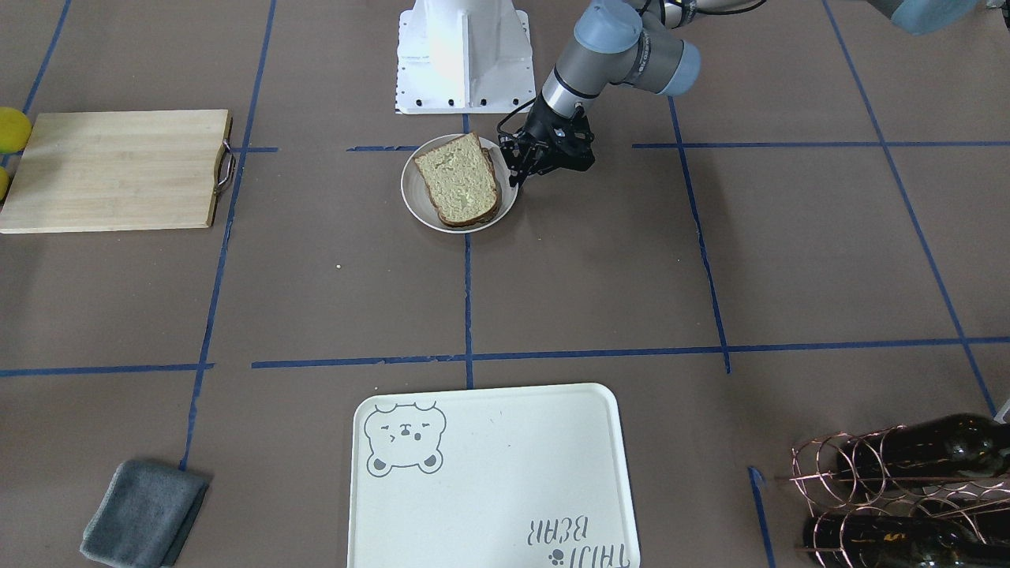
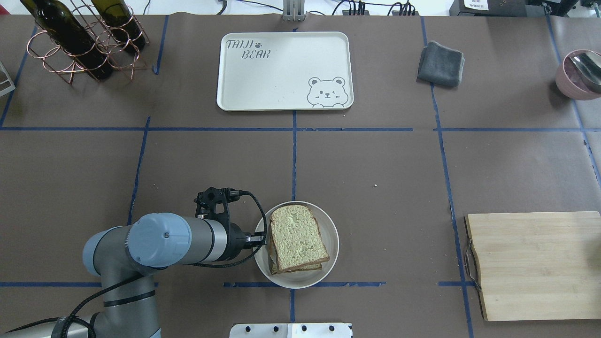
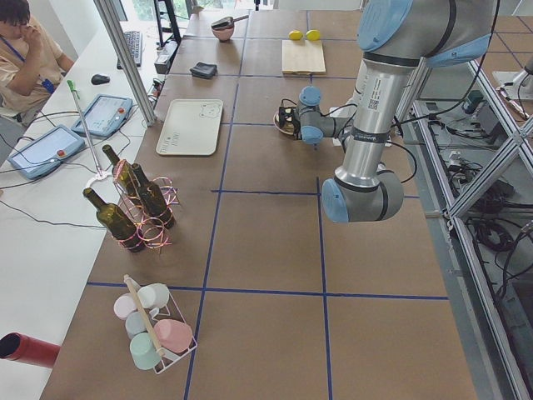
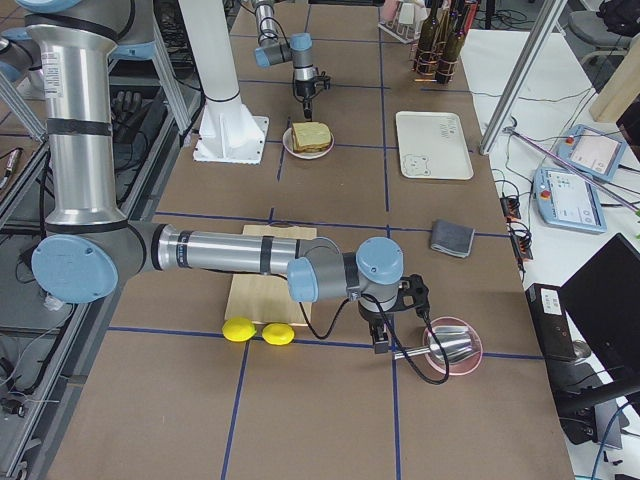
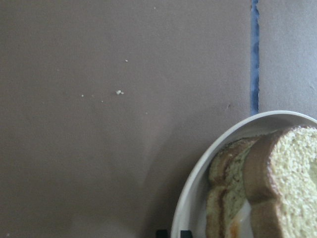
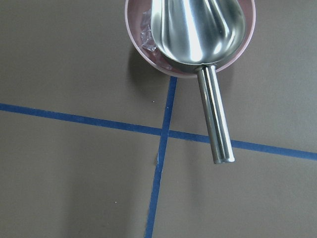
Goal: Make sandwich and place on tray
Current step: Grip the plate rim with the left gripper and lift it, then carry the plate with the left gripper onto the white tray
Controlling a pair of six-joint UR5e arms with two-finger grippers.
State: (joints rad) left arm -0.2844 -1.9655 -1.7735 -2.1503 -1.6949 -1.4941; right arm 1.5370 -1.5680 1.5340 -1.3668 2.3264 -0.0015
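Overhead exterior view: the sandwich (image 2: 296,237) is seen on a small round white plate (image 2: 331,227) near the robot's base, well apart from the bear tray (image 2: 281,70) at the far side of the table (image 2: 375,164). Two bread slices are stacked slightly askew, and the lower one is largely covered by the upper. The egg is hidden from above. In the left wrist view only a sliver of white and orange is made out between the slices, at the frame's bottom edge.

The left gripper (image 2: 259,238) is positioned at the plate's rim, just beside the sandwich, mostly covered by its own wrist and cable. Two dark fingertips (image 5: 161,233) are cut off at the bottom of the wrist view; whether they are apart or closed cannot be told.

The right gripper (image 4: 381,343) is seen only small, in the exterior right view, just beside the handle of a metal scoop (image 6: 198,29) lying in a pink bowl (image 2: 570,89). Its finger state cannot be told either. The bowl is cropped at the overhead frame's right edge.

Surroundings:
- A wooden cutting board (image 2: 535,263) is noted to the plate's right, with two lemons (image 4: 255,331) just beside it.
- A folded grey cloth (image 2: 440,64) is noted near the tray.
- Wine bottles in a copper wire rack (image 2: 80,47) are noted at far left.
- Between plate and tray only brown covering and blue tape lines are seen.
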